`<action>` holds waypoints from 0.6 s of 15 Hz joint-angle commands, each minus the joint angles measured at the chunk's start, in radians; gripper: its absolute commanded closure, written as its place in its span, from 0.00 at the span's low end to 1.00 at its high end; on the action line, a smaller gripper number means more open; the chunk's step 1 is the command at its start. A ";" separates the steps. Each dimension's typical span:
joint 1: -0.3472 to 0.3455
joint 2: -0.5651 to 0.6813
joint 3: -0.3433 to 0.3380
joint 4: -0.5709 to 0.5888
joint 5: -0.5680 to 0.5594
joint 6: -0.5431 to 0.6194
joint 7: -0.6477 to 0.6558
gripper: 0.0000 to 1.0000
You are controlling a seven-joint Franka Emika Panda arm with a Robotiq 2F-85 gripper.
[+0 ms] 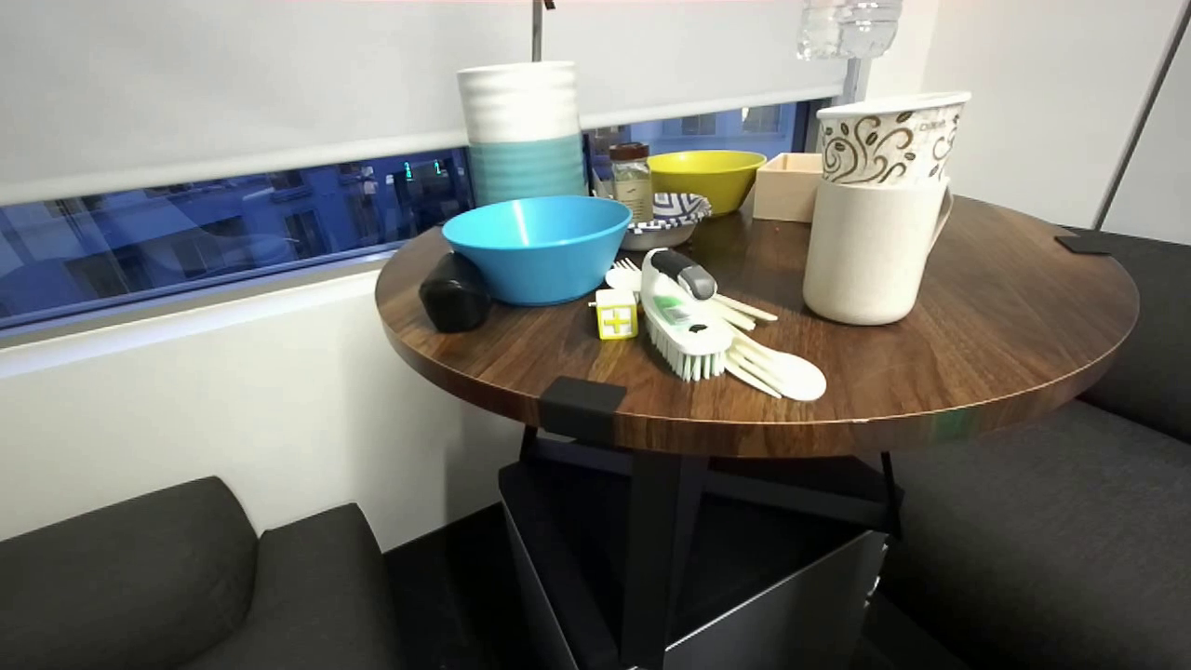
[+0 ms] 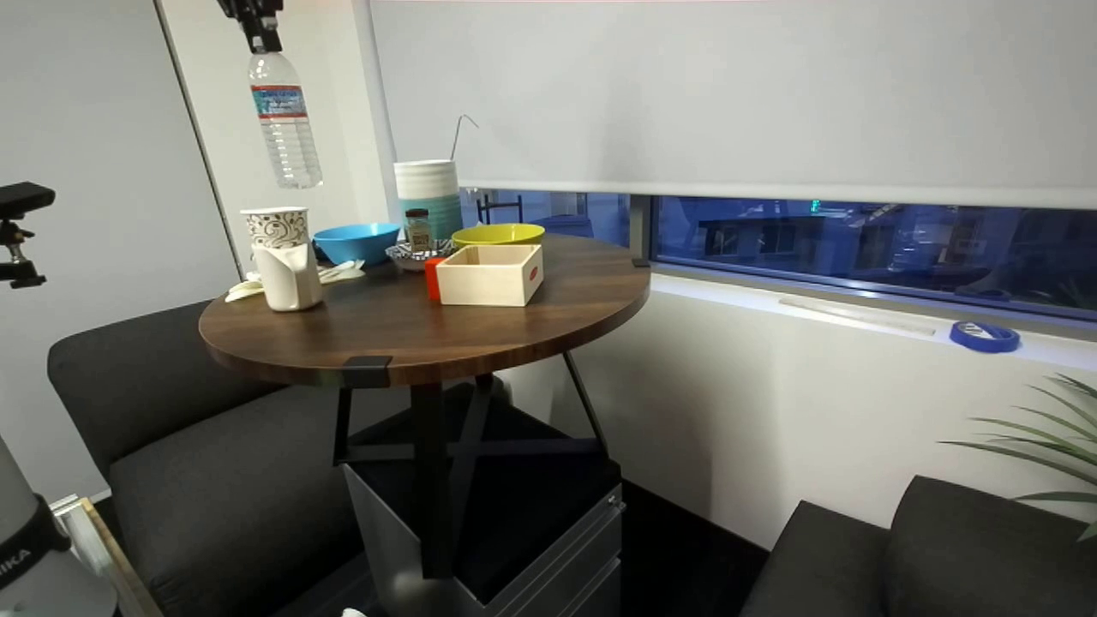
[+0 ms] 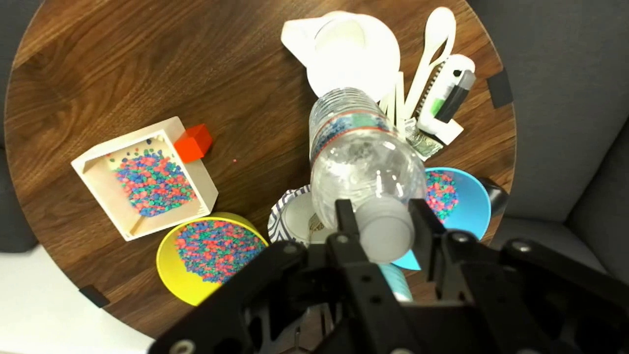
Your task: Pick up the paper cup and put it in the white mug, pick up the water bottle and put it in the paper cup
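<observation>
The patterned paper cup (image 1: 884, 149) sits inside the white mug (image 1: 865, 251), its upper part above the mug's rim; the paper cup (image 2: 278, 229) and mug (image 2: 290, 281) also show in an exterior view. My gripper (image 2: 264, 44) is shut on the cap of the clear water bottle (image 2: 287, 141), which hangs slightly tilted above the cup and apart from it. In the wrist view the fingers (image 3: 382, 211) stand on both sides of the pale cap, and the bottle (image 3: 354, 147) points toward the overexposed white cup and mug. Only the bottle's bottom (image 1: 849, 28) shows in an exterior view.
Beside the mug lie a brush (image 1: 684, 316) and white plastic cutlery (image 1: 791, 374). A blue bowl (image 1: 540, 247), a tall white and teal container (image 1: 523, 130), a spice jar (image 1: 631, 181), a yellow bowl (image 2: 499, 233) and a wooden box (image 2: 488, 283) also stand on the round table (image 2: 411, 334).
</observation>
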 commanded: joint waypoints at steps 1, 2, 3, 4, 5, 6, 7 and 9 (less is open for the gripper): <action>0.007 0.016 0.003 0.037 0.015 -0.066 -0.045 0.92; 0.008 0.017 0.003 0.036 0.012 -0.080 -0.053 0.92; 0.009 0.019 0.002 0.037 0.015 -0.093 -0.063 0.92; 0.010 0.020 0.001 0.037 0.021 -0.101 -0.073 0.92; 0.011 0.022 0.000 0.035 0.022 -0.106 -0.082 0.92; 0.011 0.023 -0.002 0.032 0.027 -0.106 -0.093 0.92; 0.011 0.026 -0.004 0.029 0.032 -0.103 -0.101 0.92; 0.012 0.031 -0.008 0.021 0.050 -0.084 -0.117 0.92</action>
